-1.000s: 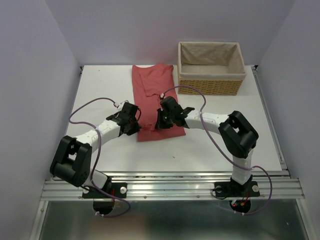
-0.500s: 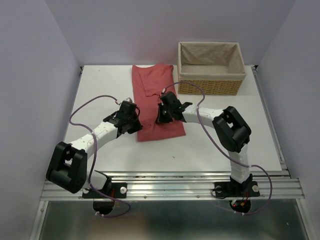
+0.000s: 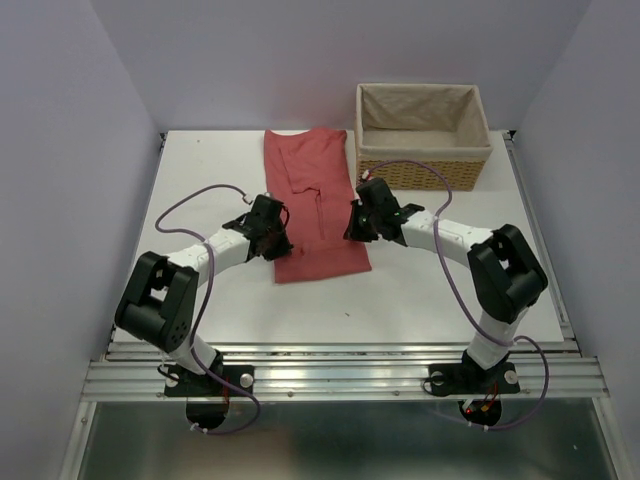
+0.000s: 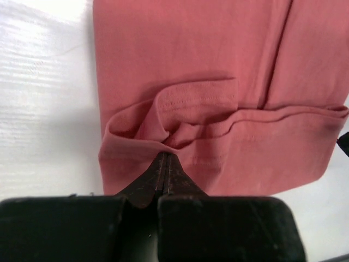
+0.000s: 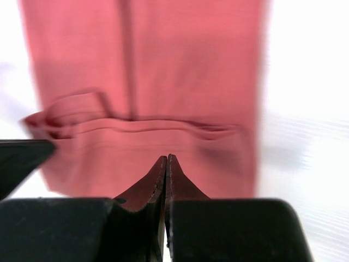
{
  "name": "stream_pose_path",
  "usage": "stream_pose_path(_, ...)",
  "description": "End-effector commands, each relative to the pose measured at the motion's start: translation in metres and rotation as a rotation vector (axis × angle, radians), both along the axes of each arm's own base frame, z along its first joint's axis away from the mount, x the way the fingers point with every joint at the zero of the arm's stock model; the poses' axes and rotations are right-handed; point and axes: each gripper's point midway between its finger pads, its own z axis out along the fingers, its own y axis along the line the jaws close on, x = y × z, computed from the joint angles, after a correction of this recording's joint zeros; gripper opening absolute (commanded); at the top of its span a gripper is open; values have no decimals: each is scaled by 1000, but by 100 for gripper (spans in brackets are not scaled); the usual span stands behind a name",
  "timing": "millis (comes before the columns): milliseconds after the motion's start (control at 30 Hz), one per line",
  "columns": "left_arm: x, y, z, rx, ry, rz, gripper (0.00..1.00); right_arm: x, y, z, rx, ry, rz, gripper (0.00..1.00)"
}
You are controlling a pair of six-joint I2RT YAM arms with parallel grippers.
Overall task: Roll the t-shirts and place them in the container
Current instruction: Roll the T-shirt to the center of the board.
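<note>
The salmon-red t-shirt (image 3: 310, 175) lies folded into a long strip running away from me on the white table (image 3: 200, 180). A low crosswise fold (image 4: 207, 128) wrinkles its near part. My left gripper (image 3: 280, 238) is shut at the strip's left edge, and its tip (image 4: 165, 156) touches a puckered bit of that fold. No cloth shows between the jaws. My right gripper (image 3: 353, 228) is shut at the strip's right edge. Its tip (image 5: 166, 157) hovers over flat cloth (image 5: 185, 65) just short of the fold, and that view is blurred.
A wicker basket (image 3: 422, 172) with a cloth lining stands at the back right, close to the shirt's far right side. Purple cables loop over both arms. Walls close in the table on the left, back and right.
My right gripper has swung right, from the middle of the strip to its right edge. The left gripper has shifted slightly to the right. Both stayed shut.
</note>
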Motion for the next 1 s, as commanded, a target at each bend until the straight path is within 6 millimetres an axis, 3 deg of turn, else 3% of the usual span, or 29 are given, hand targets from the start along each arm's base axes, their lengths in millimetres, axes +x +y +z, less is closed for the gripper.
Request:
stream_pose_path(0, 28, 2, 15, 34, -82, 27, 0, 8, -29, -14, -57, 11, -35, 2)
stream_pose_path(233, 20, 16, -6, 84, -33, 74, 0, 16, -48, -43, -170, 17, -67, 2)
stream_pose_path(433, 9, 25, -23, 119, 10, 83, 0, 7, -57, -63, -212, 54, -75, 2)
stream_pose_path(667, 10, 28, -15, 139, 1, 74, 0, 2, -66, -50, -224, 40, -92, 1)
stream_pose_path(800, 18, 43, 5, 184, -48, 105, 0, -1, -85, -35, -260, -11, -158, 1)
stream_pose_path(967, 21, 53, 26, 187, -86, 116, 0, -5, -88, -19, -231, -28, -160, 4)
